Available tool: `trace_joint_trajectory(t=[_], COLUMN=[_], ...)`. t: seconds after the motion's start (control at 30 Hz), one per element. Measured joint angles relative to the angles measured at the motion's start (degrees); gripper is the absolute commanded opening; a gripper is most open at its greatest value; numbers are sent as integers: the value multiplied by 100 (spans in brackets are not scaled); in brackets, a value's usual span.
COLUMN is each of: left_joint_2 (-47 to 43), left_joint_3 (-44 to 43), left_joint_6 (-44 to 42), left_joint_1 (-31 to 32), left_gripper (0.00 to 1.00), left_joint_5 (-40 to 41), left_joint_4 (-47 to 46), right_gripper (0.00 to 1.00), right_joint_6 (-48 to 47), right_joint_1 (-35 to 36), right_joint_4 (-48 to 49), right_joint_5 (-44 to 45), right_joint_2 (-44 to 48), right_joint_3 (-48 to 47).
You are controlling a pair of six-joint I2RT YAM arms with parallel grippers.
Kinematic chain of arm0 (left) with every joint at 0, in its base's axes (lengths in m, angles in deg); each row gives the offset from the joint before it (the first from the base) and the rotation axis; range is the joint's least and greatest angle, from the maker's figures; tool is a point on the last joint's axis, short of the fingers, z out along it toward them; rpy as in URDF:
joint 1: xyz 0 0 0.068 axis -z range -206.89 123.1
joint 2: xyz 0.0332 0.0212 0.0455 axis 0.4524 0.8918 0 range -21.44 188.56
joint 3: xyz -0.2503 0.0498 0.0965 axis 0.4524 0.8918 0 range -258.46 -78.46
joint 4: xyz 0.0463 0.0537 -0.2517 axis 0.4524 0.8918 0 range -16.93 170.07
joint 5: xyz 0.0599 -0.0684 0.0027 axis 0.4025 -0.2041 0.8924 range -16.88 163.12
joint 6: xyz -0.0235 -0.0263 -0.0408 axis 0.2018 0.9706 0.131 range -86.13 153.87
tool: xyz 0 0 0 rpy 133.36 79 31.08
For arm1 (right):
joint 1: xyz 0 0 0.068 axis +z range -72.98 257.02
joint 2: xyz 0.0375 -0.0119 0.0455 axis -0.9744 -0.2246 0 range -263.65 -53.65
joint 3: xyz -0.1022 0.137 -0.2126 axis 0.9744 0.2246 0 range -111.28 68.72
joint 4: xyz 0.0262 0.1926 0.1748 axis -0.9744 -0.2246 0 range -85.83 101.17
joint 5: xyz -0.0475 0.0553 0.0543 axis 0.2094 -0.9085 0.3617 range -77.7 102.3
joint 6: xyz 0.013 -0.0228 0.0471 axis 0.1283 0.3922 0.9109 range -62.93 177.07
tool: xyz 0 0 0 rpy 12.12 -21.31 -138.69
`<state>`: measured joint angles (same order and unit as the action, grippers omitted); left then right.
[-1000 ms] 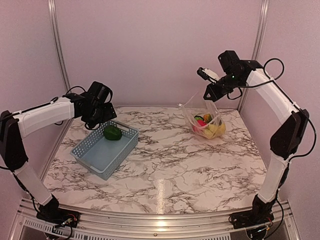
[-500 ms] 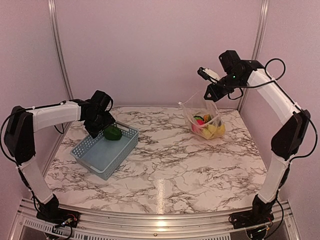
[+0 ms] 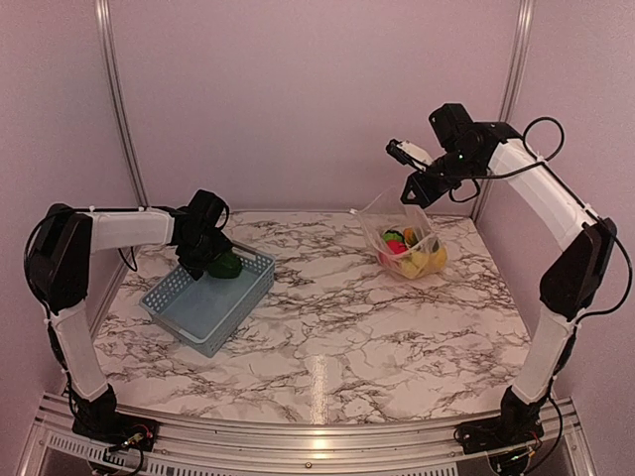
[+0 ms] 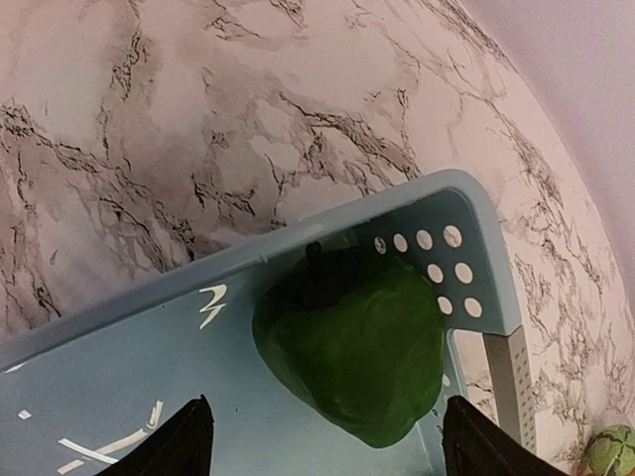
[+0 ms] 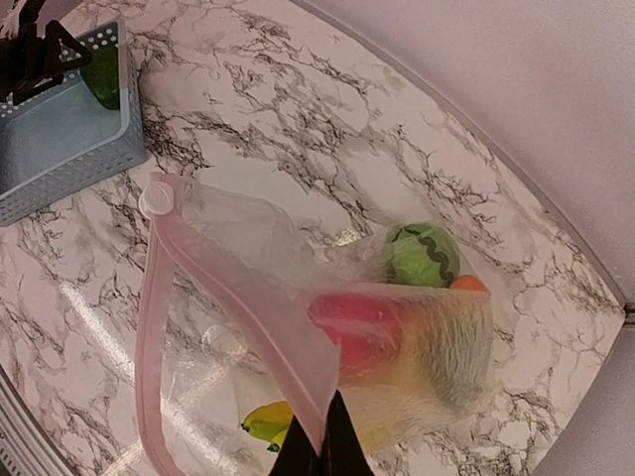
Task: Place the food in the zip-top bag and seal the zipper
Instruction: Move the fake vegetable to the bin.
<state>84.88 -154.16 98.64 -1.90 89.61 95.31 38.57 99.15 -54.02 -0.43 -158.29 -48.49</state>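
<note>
A green toy fruit (image 3: 226, 264) (image 4: 352, 342) lies in the far corner of the blue-grey basket (image 3: 213, 317). My left gripper (image 3: 201, 254) (image 4: 322, 454) is open just above it, one finger on each side. My right gripper (image 3: 415, 188) (image 5: 320, 458) is shut on the pinkish zipper strip (image 5: 238, 312) of the clear zip-top bag (image 3: 402, 238) and holds its mouth up. Inside the bag lie a red piece (image 5: 362, 327), a striped green melon (image 5: 422, 254), an orange (image 5: 468, 283) and yellow pieces (image 5: 266, 423).
The basket (image 4: 119, 377) stands at the left of the marble table (image 3: 347, 307). The bag hangs at the back right, near the wall and the metal frame post (image 3: 511, 69).
My left gripper has dropped into the basket and is still open over the green fruit. My right gripper with the bag edge has shifted slightly left.
</note>
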Motion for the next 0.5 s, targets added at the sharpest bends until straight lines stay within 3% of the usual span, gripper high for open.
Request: trace_joint_trajectory(t=[0.5], left_joint_2=[638], left_joint_3=[-264], left_joint_6=[103], left_joint_1=[-164], left_gripper=[81], left_joint_5=[-111], left_joint_4=[-382], right_gripper=[0], right_joint_6=[-46], right_joint_1=[28], right_joint_4=[0], right_joint_5=[37], right_joint_2=[151], right_joint_3=[205])
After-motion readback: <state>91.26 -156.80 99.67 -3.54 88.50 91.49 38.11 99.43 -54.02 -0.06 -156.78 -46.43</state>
